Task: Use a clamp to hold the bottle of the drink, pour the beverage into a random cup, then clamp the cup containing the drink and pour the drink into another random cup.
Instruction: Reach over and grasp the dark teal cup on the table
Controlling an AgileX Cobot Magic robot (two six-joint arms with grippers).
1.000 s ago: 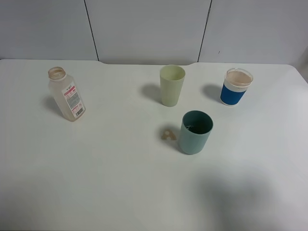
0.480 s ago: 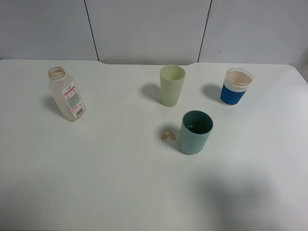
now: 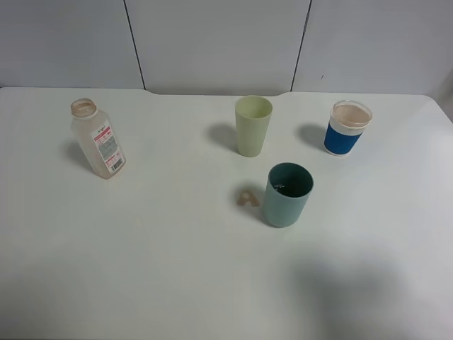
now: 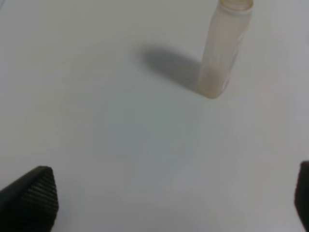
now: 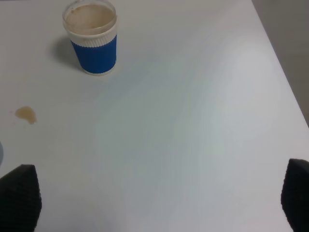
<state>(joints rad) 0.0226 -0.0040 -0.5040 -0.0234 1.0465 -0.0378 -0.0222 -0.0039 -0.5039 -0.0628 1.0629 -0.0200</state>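
Four things stand on the white worktop (image 3: 177, 283). Near the far left corner is the bottle (image 3: 98, 146). It stands on its bottom with its wide neck open at the top, so its long way goes up and down. I cannot tell how much drink is inside. Close to the middle of the far edge stands the tall pale green cup (image 3: 253, 126). A bit nearer the front edge lies a small brown puddle (image 3: 247, 199), just beside the dark teal cup (image 3: 287, 194), on its left. Near the far right corner stands the blue cup (image 3: 346, 129); its top looks pale brown.

The left gripper (image 4: 166, 203) hangs over bare worktop with its two black tips far apart and nothing between them. The bottle is out in front of it, well apart and a little off to one side. The right gripper (image 5: 157, 198) is spread wide too and holds nothing. It looks toward the blue cup and the puddle.

I think the bottle has to be picked up first. The left arm is the nearer one. It would need to go forward and take the bottle from the side, one tip on each face, because the bottle stands tall.
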